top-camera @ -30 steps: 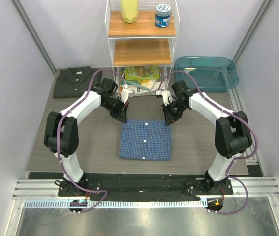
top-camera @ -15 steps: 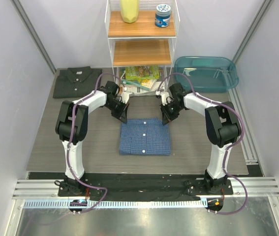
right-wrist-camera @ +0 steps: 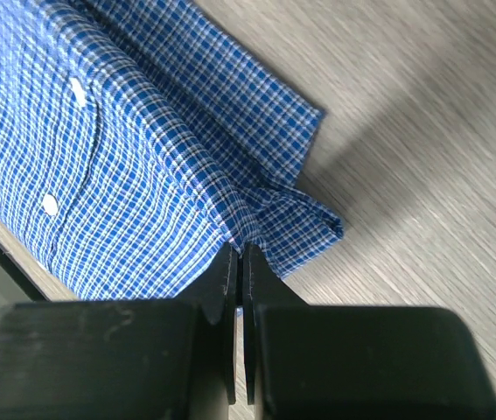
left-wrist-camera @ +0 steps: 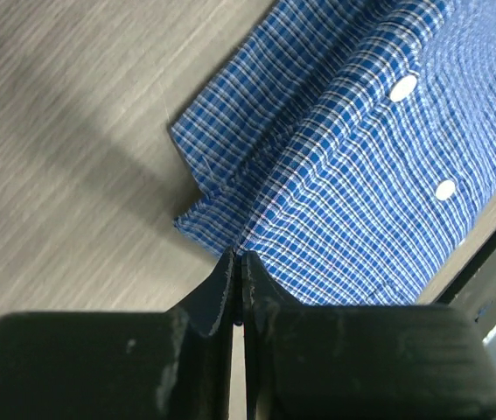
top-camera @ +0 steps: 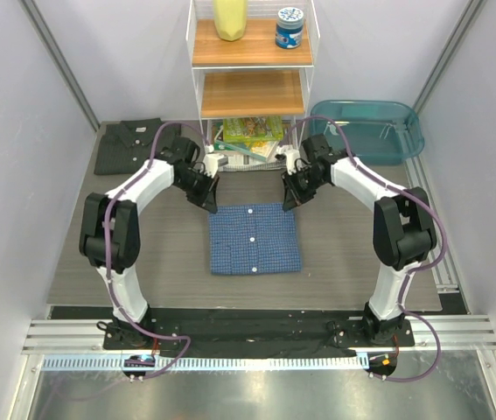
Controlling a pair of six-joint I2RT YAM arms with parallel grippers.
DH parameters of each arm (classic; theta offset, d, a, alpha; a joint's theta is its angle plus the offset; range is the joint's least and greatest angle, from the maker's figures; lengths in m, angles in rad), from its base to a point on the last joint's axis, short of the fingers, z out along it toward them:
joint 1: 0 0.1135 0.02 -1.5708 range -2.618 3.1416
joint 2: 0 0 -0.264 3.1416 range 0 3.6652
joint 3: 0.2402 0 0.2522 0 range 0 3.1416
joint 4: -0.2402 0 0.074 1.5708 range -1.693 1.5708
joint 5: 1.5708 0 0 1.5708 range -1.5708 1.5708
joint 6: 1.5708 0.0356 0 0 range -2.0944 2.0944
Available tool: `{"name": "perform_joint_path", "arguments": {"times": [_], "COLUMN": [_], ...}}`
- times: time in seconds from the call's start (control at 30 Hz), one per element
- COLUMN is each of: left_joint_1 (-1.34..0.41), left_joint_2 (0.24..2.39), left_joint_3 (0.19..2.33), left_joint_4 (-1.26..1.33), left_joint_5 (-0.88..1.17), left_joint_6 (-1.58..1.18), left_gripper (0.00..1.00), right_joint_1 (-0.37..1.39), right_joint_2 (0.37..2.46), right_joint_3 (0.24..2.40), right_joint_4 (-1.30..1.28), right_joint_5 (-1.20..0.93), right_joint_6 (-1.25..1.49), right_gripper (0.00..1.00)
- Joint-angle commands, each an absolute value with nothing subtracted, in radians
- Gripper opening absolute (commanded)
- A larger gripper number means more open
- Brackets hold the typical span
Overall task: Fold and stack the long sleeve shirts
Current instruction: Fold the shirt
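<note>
We find the blue checked shirt (top-camera: 254, 239) folded into a neat rectangle in the middle of the surface (top-camera: 143, 254). Its button placket faces up and its far edge lies toward the shelf unit (top-camera: 248, 83). The left arm (top-camera: 147, 179) and the right arm (top-camera: 361, 179) both reach in over that far edge, one at each corner. In the left wrist view we see the left jaws pressed together with only a hairline between them. The folded corner of the shirt (left-wrist-camera: 352, 175) runs right into their tips, so they grip the cloth there, and two white buttons (left-wrist-camera: 402, 87) show further along the placket. The right wrist view gives us the mirror of it: the right jaws are closed the same way, pinching the doubled edge of the shirt (right-wrist-camera: 125, 157) at its other far corner. The charcoal shirt (top-camera: 129, 144) lies folded, collar showing, at the far left of the surface, well apart from the blue one. A teal tub (top-camera: 366, 131) sits at the far right, just beside the shelf unit.
</note>
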State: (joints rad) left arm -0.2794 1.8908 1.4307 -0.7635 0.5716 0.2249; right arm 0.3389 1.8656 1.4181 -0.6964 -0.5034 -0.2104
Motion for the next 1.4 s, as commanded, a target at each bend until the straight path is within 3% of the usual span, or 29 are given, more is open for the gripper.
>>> {"name": "perform_joint_path", "arguments": {"times": [0.0,0.37,0.63,0.67,0.73,0.77,0.83,0.9,0.93,1.0,1.03,1.23,1.3,1.33,1.37], "left_joint_1": [-0.259,-0.238,-0.224,-0.221,-0.215,-0.210,-0.198,-0.187,-0.180,-0.178,-0.178,-0.178,-0.181,-0.196,-0.227], "left_joint_2": [1.848,2.120,2.164,2.161,2.113,2.082,1.952,1.849,1.757,1.648,1.541,1.245,1.223,1.221,1.213], "left_joint_3": [1.388,1.552,1.643,1.666,1.666,1.634,1.588,1.526,1.511,1.462,1.447,1.208,1.157,1.137,1.108], "left_joint_4": [-0.782,-0.744,-0.735,-0.741,-0.753,-0.743,-0.732,-0.732,-0.744,-0.759,-0.743,-0.473,-0.456,-0.430,-0.410], "left_joint_5": [0.505,0.411,0.380,0.388,0.451,0.475,0.541,0.592,0.603,0.621,0.614,0.702,0.854,0.900,0.881], "left_joint_6": [0.259,0.213,0.192,0.190,0.187,0.184,0.176,0.167,0.175,0.199,0.202,0.066,0.045,0.008,-0.086], "left_gripper": [0.04,0.06,0.09,0.14,0.24,0.35,0.45,0.55,0.75,0.88,1.00,1.00,1.00,1.00,1.00], "right_joint_1": [0.348,0.331,0.318,0.316,0.314,0.310,0.302,0.299,0.296,0.296,0.295,0.295,0.284,0.285,0.296], "right_joint_2": [1.876,2.025,2.082,2.077,2.057,2.018,1.949,1.818,1.774,1.645,1.603,1.497,1.567,1.577,1.556], "right_joint_3": [1.447,1.492,1.561,1.575,1.582,1.582,1.565,1.552,1.546,1.543,1.549,1.499,1.514,1.487,1.426], "right_joint_4": [-0.710,-0.597,-0.568,-0.561,-0.564,-0.580,-0.597,-0.633,-0.644,-0.678,-0.701,-0.667,-0.714,-0.733,-0.654], "right_joint_5": [-0.457,-0.316,-0.272,-0.267,-0.273,-0.281,-0.333,-0.382,-0.387,-0.379,-0.385,-0.477,-0.683,-0.904,-0.934], "right_joint_6": [-0.215,-0.172,-0.129,-0.108,-0.097,-0.083,-0.061,-0.043,-0.041,-0.060,-0.073,0.035,0.017,-0.003,0.118], "right_gripper": [0.01,0.01,0.03,0.11,0.17,0.33,0.57,0.71,0.87,1.00,1.00,1.00,1.00,1.00,1.00]}}
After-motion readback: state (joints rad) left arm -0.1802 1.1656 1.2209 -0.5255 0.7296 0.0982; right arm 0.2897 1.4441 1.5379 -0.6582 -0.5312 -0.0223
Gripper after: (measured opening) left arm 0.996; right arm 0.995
